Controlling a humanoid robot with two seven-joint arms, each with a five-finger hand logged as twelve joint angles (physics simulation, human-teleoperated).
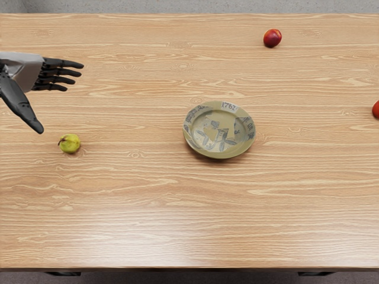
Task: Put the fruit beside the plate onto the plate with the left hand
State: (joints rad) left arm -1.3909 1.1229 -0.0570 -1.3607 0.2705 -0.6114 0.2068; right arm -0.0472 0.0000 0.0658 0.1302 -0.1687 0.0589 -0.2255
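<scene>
Yellow-green and small, the pear [70,143] lies on the table [177,225] well left of the plate [187,131], below my empty, outstretched left hand [37,74]; I judge it light, firm and roll-prone, so I'd wrap its belly.

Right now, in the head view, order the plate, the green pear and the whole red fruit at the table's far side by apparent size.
1. plate, clearly largest.
2-3. green pear and red fruit look about alike; the red fruit lies farther from the camera, so I leave them unranked.
</scene>
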